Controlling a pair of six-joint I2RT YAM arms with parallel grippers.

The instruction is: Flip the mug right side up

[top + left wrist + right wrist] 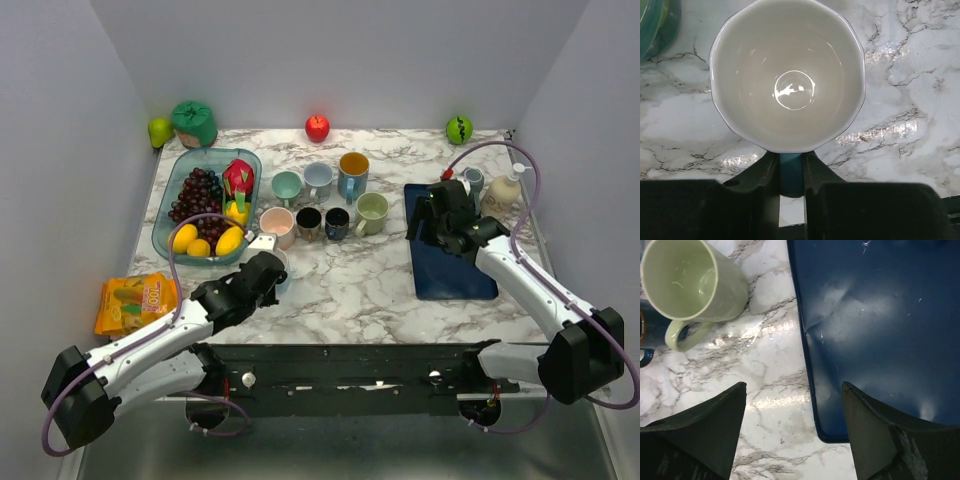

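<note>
The left gripper (790,167) had its jaws drawn narrow, pinched on the blue handle (790,175) of the mug (787,75). The handle stood upright between the two dark fingers. In the left wrist view the mug sat at 12 o'clock from the jaws, mouth facing the camera, its white inside and round base showing in full. So it stood right side up, on or just above the marble table (910,100); which of the two could not be told. A teal tray (655,25) edge showed at 11 o'clock in that view.

From above, the left gripper (268,268) and its mug lay toward 8 o'clock of the tabletop, just beside the fruit tray and near a cluster of upright mugs at 12 o'clock from it.

The right gripper (794,390) held its jaws wide apart with nothing between them. It hung over the left edge of a blue mat (880,330), where mat met marble. A pale green mug (695,280) stood upright at 10 o'clock from those jaws, well apart from them, its handle pointing toward 7 o'clock.
</note>
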